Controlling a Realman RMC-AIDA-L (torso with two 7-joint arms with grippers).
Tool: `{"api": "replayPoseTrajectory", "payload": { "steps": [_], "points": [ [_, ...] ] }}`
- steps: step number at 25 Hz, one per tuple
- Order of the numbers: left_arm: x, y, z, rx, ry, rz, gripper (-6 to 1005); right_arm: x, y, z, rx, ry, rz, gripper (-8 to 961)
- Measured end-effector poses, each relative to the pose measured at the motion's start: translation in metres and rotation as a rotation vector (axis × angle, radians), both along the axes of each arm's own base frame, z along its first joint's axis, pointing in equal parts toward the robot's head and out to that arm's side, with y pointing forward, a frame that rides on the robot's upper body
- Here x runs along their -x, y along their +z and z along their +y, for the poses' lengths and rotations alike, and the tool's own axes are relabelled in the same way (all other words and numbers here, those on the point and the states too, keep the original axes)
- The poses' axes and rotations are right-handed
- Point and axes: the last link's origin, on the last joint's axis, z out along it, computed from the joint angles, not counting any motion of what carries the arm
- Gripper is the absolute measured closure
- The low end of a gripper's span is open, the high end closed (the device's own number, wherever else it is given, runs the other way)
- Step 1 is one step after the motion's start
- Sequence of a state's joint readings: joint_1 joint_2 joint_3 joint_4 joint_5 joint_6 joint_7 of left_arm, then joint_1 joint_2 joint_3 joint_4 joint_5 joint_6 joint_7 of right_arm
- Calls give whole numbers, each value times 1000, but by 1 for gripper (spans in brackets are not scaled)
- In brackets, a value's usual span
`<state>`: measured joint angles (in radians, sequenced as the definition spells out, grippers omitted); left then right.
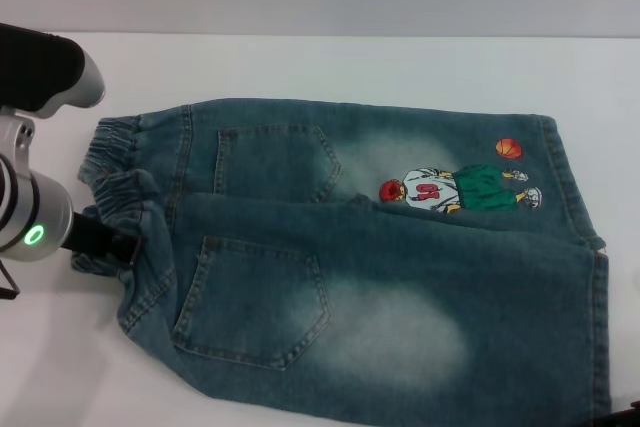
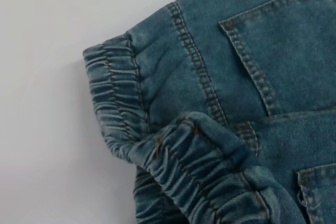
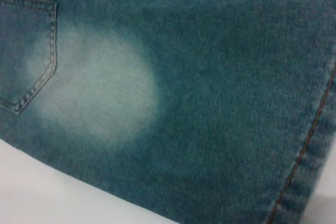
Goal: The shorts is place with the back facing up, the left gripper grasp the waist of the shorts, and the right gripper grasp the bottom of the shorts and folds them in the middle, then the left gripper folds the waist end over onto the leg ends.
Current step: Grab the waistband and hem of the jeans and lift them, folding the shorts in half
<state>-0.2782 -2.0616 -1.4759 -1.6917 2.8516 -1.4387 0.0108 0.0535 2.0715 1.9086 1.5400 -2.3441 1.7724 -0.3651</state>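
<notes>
The left gripper [image 1: 112,245] is at the left edge of the white table [image 1: 330,67], with its black claw pushed into the puckered waist [image 1: 118,197] of the shorts [image 1: 380,277]. It looks pinched on the waist band, and the band is bunched up and lifted a little where the claw meets it. The silver arm behind it shows a round green light [image 1: 35,236]. In the left wrist view the waist [image 2: 157,150] is folded into two layers, one gathered roll lying on top of the other. The shorts lie across the middle of the table with the back up. The near leg is folded over so its edge runs along the middle of the far leg. Each half shows one back pocket [image 1: 255,297], and each has a pale faded patch beside it. On the far half, near the right end, there is a little cartoon basketball player [image 1: 460,190] with an orange ball [image 1: 508,148] just above it. The leg ends [image 1: 575,247] lie flat toward the right edge of the table. The right gripper [image 1: 630,412] only peeks in at the near right corner, by the hem, and I cannot tell if it is open or closed. The right wrist view shows the smooth denim and the stitched hem [image 3: 310,156] close up.
</notes>
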Motion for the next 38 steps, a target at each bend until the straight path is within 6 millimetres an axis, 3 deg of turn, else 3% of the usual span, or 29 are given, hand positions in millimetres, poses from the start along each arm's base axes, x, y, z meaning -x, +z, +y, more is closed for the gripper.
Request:
{"api": "replayPoseTrajectory", "payload": {
  "steps": [38],
  "points": [
    [3,-3,1,4,2,-4,877,2,-17,16,-6,51,36,264]
  ]
}}
